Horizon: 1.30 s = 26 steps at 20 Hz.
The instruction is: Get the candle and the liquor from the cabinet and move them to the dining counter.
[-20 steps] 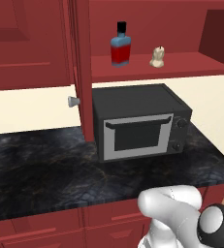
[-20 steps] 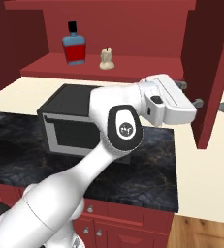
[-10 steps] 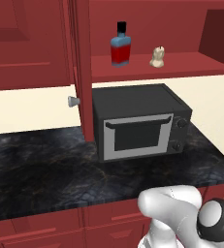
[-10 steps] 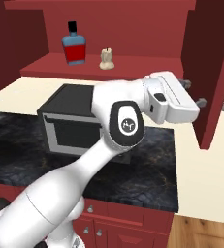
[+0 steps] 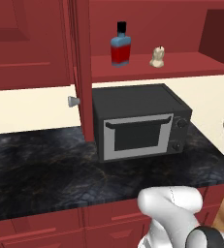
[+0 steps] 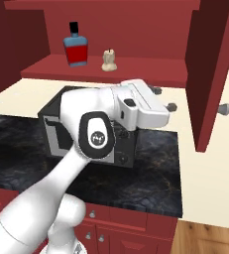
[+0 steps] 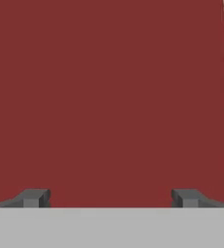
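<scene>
We see the cabinet (image 5: pixel 147 68) standing open above the table (image 5: pixel 40 169), with both doors swung outward: one door (image 5: pixel 83 72) shows edge-on at the left of the shelf in the left base view, its small silver knob (image 5: pixel 73 101) poking toward the wall, and the other door (image 6: pixel 212 69) hangs open at the right in the right base view, also with a round knob (image 6: pixel 224 108). On the red shelf the bottle (image 5: pixel 120 44) stands upright, blue above, red label band in the middle, black cap on top. Just beside it, on its right in both base views and apart from it, sits the candle (image 5: pixel 157 57), a short cream lump far lower than the bottle. Directly below the shelf a dark microwave (image 5: pixel 140 123) with a grey door frame rests on the black marbled table, next to the edge-on door. Our arm rises from below in the right base view and bends over in front of the microwave, and our hand (image 6: pixel 163 98) points to the right toward the open right-hand door, below the level of the shelf and well apart from both the bottle and the candle. In the hand view we face a flat dark red panel with a pale strip of wall at the right edge, and the two fingertips (image 7: pixel 33 197) stand far apart at the bottom, spread wide with nothing between them.
</scene>
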Motion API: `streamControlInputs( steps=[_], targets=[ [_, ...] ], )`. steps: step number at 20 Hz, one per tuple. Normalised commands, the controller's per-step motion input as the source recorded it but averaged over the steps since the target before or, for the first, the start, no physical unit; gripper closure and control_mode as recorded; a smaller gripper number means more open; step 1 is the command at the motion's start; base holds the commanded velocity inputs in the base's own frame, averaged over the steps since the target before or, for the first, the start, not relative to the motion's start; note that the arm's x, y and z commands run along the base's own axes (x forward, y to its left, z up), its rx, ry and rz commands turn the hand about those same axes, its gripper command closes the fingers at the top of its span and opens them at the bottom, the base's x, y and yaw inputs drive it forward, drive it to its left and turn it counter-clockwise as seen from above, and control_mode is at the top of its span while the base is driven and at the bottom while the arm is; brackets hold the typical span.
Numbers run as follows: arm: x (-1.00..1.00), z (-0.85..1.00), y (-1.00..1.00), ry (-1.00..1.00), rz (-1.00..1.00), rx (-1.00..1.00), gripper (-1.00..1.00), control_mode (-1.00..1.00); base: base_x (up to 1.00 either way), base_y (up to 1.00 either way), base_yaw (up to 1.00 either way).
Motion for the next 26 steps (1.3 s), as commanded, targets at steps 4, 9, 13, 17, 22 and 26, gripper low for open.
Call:
streamControlInputs(
  steps=[4,9,13,17,22,26],
  targets=[
    [-0.04,0.02,0.91,0.25,0.34,0.07,-1.0,-1.0,0.0,0.0,0.0],
    [-0.16,0.0,0.86,0.16,0.42,0.11,-1.0,-1.0,0.0,0.0,0.0],
    [-0.08,0.0,0.64,0.21,0.41,0.18,-1.0,-1.0,0.0,0.0,0.0],
    [-0.06,0.0,0.56,0.17,0.38,0.18,-1.0,-1.0,0.0,0.0,0.0],
    [-0.04,0.02,0.54,0.11,0.28,0.18,-1.0,-1.0,0.0,0.0,0.0],
    [-0.01,0.14,0.61,0.11,0.2,0.2,-1.0,-1.0,0.0,0.0,0.0]
  ],
)
